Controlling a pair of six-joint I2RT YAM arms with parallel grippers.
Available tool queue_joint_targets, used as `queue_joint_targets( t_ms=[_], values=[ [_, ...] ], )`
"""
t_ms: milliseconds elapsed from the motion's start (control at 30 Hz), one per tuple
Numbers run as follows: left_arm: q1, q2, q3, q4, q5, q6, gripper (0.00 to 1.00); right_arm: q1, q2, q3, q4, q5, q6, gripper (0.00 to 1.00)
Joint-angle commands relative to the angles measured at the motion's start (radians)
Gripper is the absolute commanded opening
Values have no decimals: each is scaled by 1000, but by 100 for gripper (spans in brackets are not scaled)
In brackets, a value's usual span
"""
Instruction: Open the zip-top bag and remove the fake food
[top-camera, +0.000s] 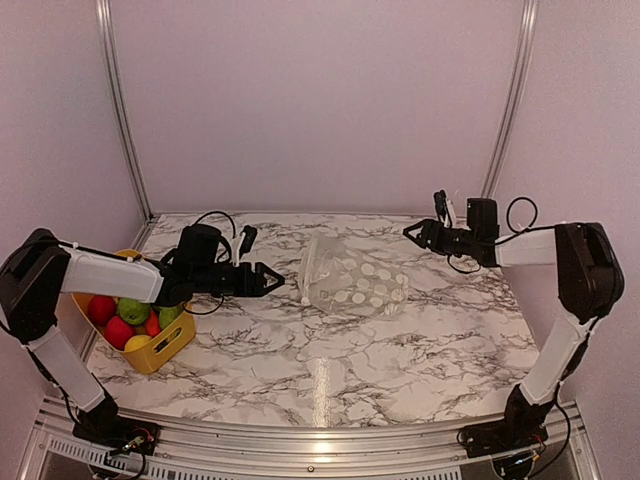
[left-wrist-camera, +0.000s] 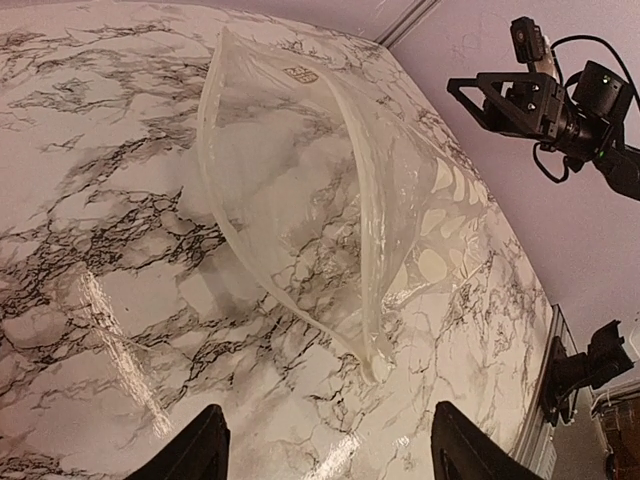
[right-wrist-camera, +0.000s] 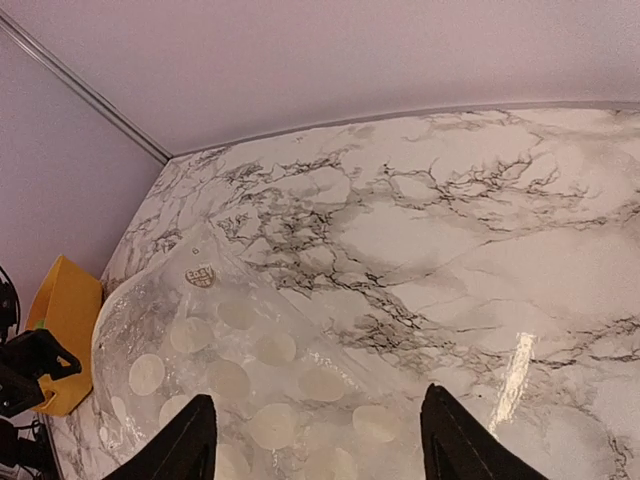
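Top external view shows the bag (top-camera: 352, 280) lying mid-surface (top-camera: 400, 360) between two spread, empty hands, its mouth apparently facing the nearer left hand (top-camera: 278, 281), the right hand (top-camera: 410, 233) farther off, fake food (top-camera: 125, 318) in the basket (top-camera: 170, 346).
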Motion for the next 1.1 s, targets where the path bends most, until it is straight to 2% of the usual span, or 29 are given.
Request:
queue_joint_targets(
  t_ms=[0, 200, 333, 500, 867, 967, 1067],
  values=[
    [-22, 51, 32, 37, -21, -10, 70, -18, -155, -106, -128, 41, -6, 67],
    [-56, 89, 73, 28, -17, 5, 70, -7, -351, -380, -76, -9, 58, 66],
    [-74, 134, 121, 22, 6, 15, 70, 33, -391, -462, -80, -47, 64, 62],
    [-105, 204, 217, -35, -12, 40, 67, 92, -331, -521, -8, -40, 87, 60],
    [-126, 325, 309, -54, -17, 44, 65, 149, -112, -543, 266, -144, 218, 57],
    [-131, 351, 327, -48, -9, 34, 62, 161, -71, -548, 321, -158, 245, 52],
    [-133, 373, 346, -55, 4, 32, 54, 163, -51, -547, 343, -163, 253, 43]
  ],
)
